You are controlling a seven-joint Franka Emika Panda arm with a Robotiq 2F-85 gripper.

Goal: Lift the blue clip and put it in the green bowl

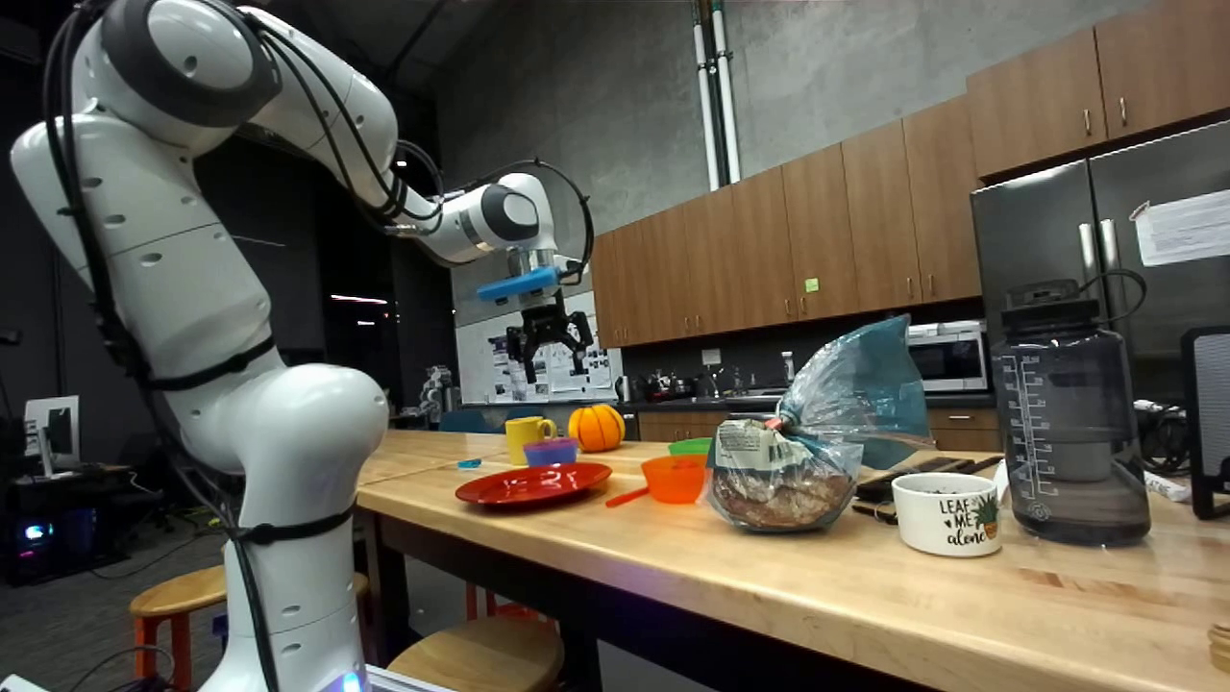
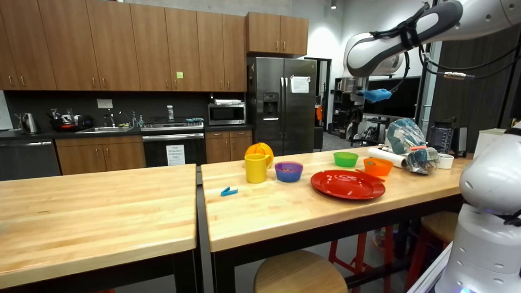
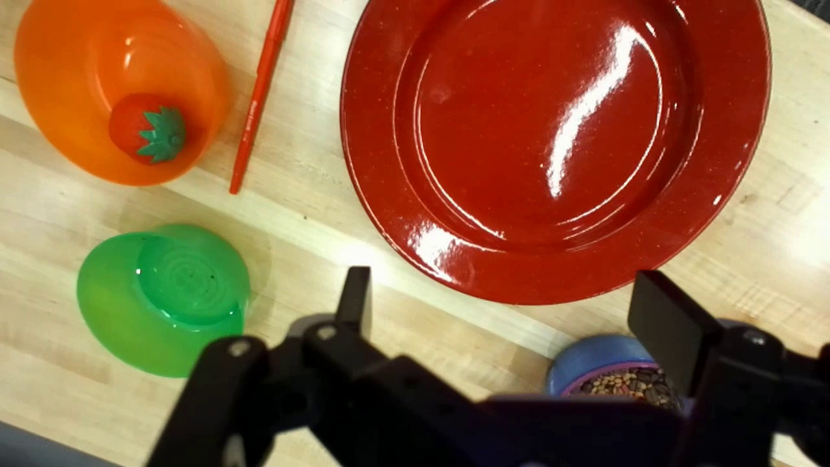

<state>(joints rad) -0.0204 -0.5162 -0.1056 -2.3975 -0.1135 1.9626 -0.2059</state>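
The blue clip (image 2: pixel 229 191) lies on the wooden table near the gap between the two tables, in front of the yellow mug. It also shows in an exterior view (image 1: pixel 469 463), and is out of the wrist view. The small green bowl (image 2: pixel 346 159) stands on the table behind the red plate. It is partly hidden in an exterior view (image 1: pixel 690 446), and looks empty in the wrist view (image 3: pixel 162 298). My gripper (image 3: pixel 502 292) is open and empty. It hangs pointing down, high above the table, in both exterior views (image 1: pixel 555 360) (image 2: pixel 353 122), well away from the clip.
A red plate (image 2: pixel 348 184), an orange cup (image 2: pixel 377 167) with a toy strawberry, and a red pen (image 3: pixel 259 97) lie near the bowl. A blue-purple bowl (image 2: pixel 289 172) of beans, a yellow mug (image 2: pixel 256 169) and a pumpkin (image 2: pixel 260 149) stand near the clip. A bagged loaf (image 1: pixel 783 481) stands farther along.
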